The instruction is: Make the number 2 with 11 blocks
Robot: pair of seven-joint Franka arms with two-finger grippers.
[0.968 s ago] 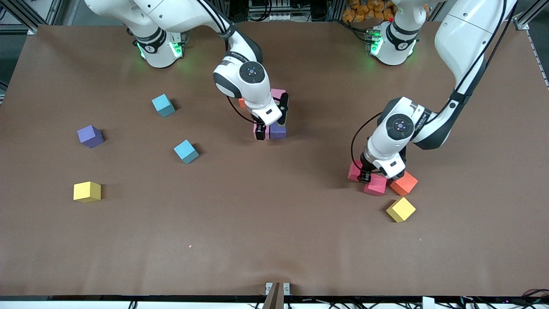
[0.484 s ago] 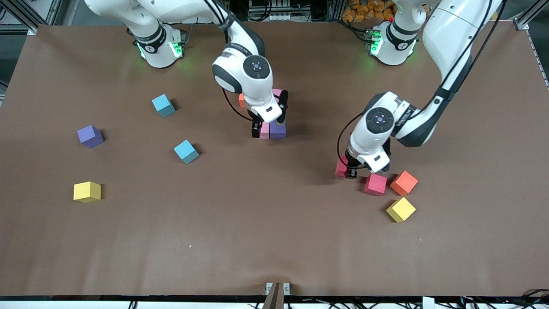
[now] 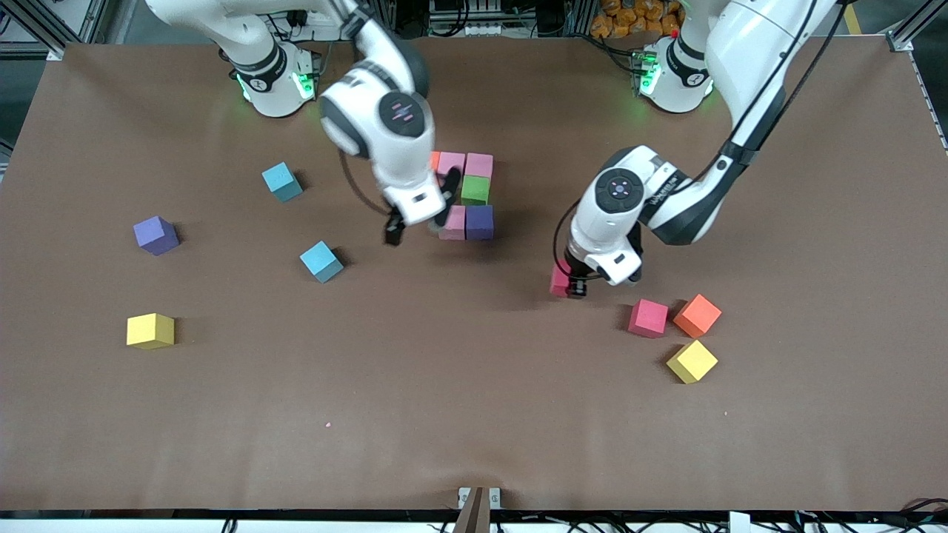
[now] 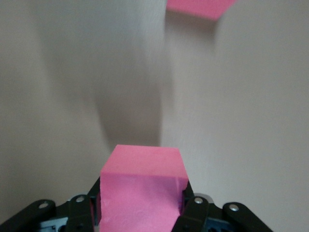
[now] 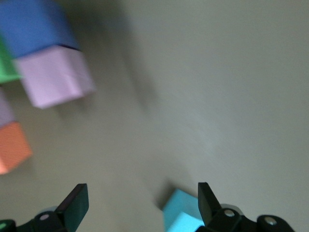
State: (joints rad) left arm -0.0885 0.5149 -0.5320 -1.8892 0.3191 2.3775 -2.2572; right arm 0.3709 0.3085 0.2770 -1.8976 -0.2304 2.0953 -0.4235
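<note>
The partly built number 2 lies mid-table: an orange block, two pink blocks, a green block, then a pink block beside a purple block. My right gripper hangs open and empty just off that group, toward the right arm's end; in its wrist view the right gripper has a cyan block below it. My left gripper is shut on a crimson block, which fills its jaws in the wrist view.
Loose blocks: cyan, cyan, purple and yellow toward the right arm's end. Crimson, orange and yellow sit together toward the left arm's end.
The left gripper has lifted a crimson block out of the cluster and carried it toward the table's middle. The right gripper has drawn away from the pink block beside the purple one.
</note>
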